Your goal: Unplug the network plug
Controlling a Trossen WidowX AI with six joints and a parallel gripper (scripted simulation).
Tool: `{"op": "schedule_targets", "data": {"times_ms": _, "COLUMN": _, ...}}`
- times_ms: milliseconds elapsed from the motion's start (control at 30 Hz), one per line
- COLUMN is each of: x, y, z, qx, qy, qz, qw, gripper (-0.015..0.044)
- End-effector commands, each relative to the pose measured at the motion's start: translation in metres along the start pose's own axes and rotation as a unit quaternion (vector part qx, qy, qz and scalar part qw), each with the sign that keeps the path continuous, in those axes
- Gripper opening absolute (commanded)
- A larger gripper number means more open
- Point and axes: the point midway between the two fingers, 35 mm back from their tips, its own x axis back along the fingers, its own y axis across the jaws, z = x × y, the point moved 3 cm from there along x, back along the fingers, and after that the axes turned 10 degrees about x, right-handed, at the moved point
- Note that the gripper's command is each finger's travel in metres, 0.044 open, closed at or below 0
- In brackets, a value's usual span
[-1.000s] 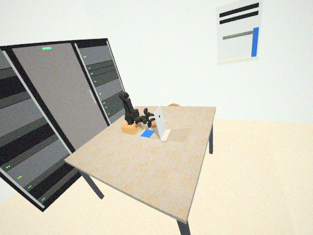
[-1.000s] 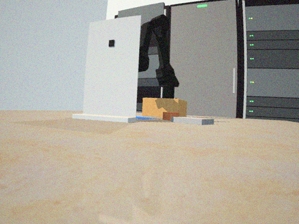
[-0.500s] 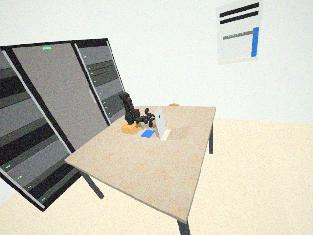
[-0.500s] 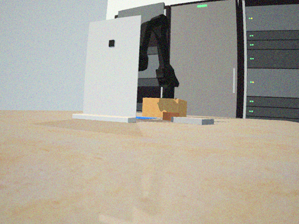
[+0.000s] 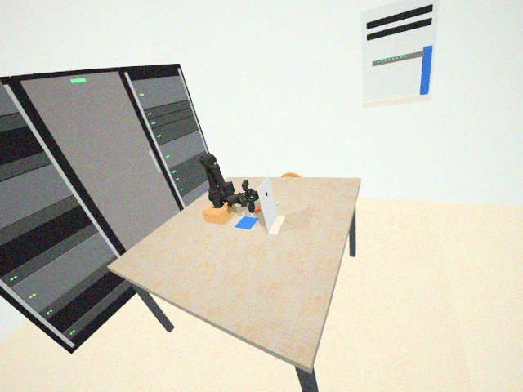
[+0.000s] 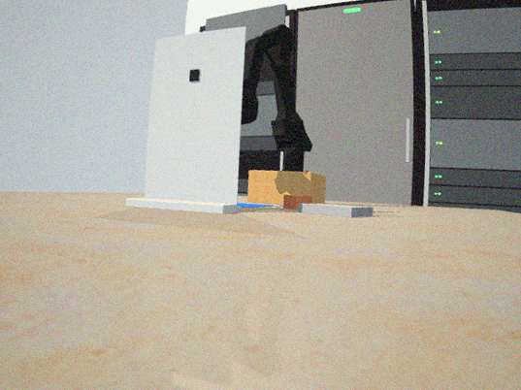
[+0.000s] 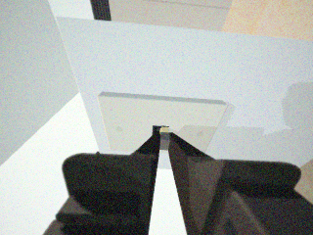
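The white upright panel [image 5: 266, 198] [image 6: 196, 117] [image 7: 196, 64] stands on the table. In the wrist view a paler socket plate [image 7: 127, 119] sits on it, with the small plug [image 7: 164, 130] at its middle. My gripper [image 7: 163, 136] [image 5: 254, 197] is right at the plate, its dark fingers shut on the plug, which sits at the socket. The plug's tab is too small to make out. The blue marked square [image 5: 246, 223] [image 6: 254, 205] lies on the table below the gripper, beside the panel's foot. In the exterior view the panel hides the gripper.
The arm [image 6: 282, 115] stands on an orange base block [image 5: 216, 214] [image 6: 272, 184]. A small brown block [image 6: 296, 201] and a flat grey slab [image 6: 335, 208] lie near the base. Tall server racks [image 5: 84, 168] stand behind the table.
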Motion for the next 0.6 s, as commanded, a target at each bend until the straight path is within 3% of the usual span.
{"op": "schedule_targets", "data": {"times_ms": 0, "x": 0.002, "y": 0.000, "z": 0.000, "qx": -0.003, "qy": -0.001, "qz": 0.001, "qw": 1.000, "gripper": 0.0000}}
{"op": "schedule_targets", "data": {"times_ms": 567, "x": 0.013, "y": 0.000, "z": 0.003, "qx": -0.003, "qy": -0.001, "qz": 0.001, "qw": 1.000, "gripper": 0.0000}}
